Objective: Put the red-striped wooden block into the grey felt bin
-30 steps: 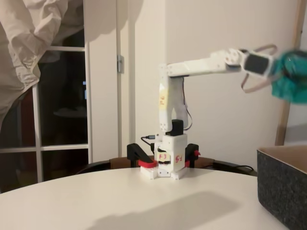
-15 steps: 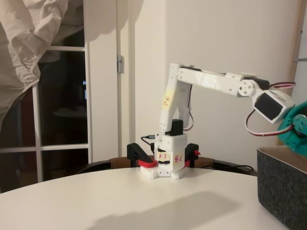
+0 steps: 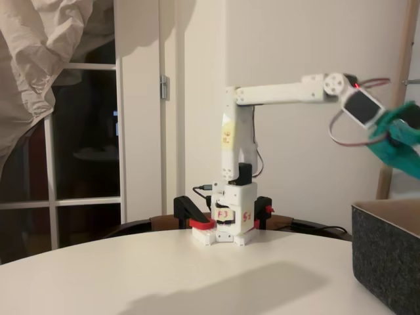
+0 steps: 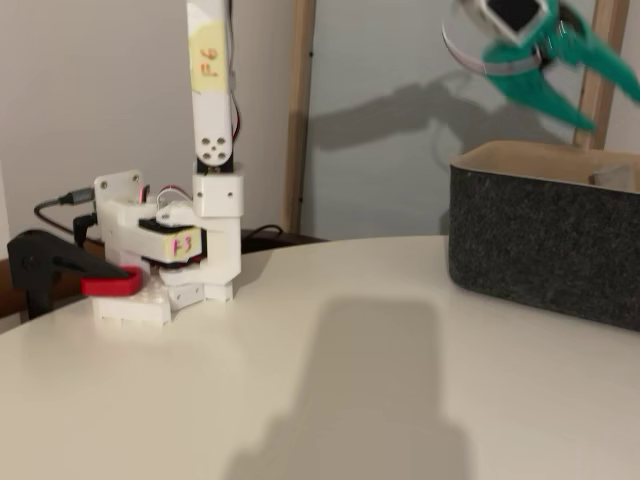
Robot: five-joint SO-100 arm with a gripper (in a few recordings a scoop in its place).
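**The arm was up over the bin, and the block seemed to be inside already.**

The white robot arm's teal two-finger claw (image 4: 590, 75) hung in the air above the big dark grey felt bin with a tan lining (image 4: 540, 245), near its far side. Its fingers looked spread apart with nothing between them, though the picture was blurry. A small light wooden piece (image 4: 612, 176) peeked over the bin's rim; it was likely the red-striped wooden block, so little was left to do.
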